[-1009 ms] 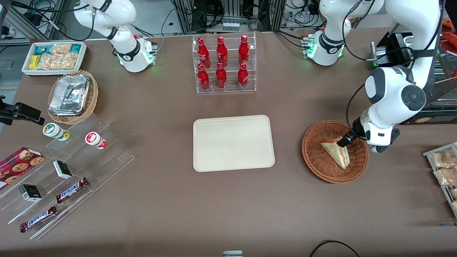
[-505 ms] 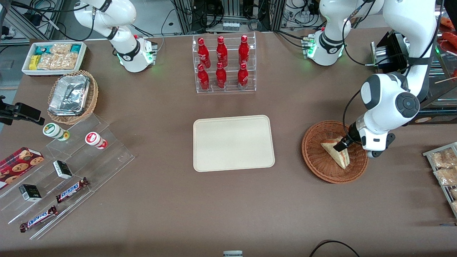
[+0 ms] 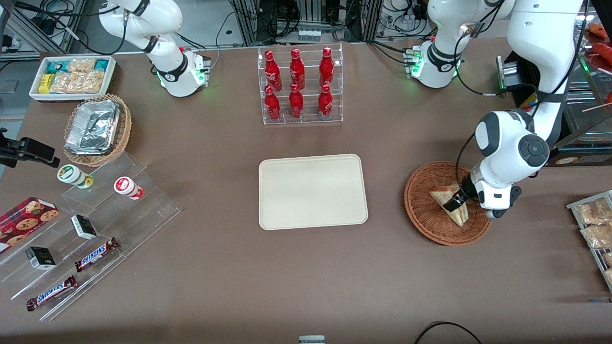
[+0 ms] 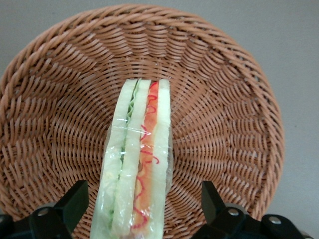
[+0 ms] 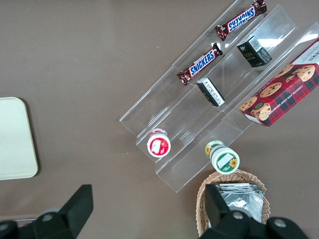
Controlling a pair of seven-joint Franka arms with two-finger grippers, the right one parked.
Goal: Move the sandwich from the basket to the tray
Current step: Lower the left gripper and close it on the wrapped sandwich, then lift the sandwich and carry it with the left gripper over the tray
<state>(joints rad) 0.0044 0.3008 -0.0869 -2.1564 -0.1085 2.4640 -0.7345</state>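
Note:
The sandwich (image 3: 440,197) is a clear-wrapped pale wedge with green and red-orange filling, lying in the round reddish-brown wicker basket (image 3: 416,210) toward the working arm's end of the table. My left gripper (image 3: 454,203) is above the basket and open. In the left wrist view the sandwich (image 4: 139,164) runs between the two black fingers of the gripper (image 4: 143,193), with a gap of bare basket (image 4: 224,99) weave on each side. The cream-beige tray (image 3: 313,191) lies flat at the table's middle, beside the basket, with nothing on it.
A clear rack of red bottles (image 3: 299,86) stands farther from the camera than the tray. Bagged snacks (image 3: 595,224) lie at the working arm's table edge. Toward the parked arm's end are a tan basket with foil container (image 3: 95,129), a white snack box (image 3: 71,76) and an acrylic display (image 3: 95,239).
The left arm has swung nearer to the front camera and lowered; the gripper slid along the sandwich toward its middle. The sandwich and basket have not moved.

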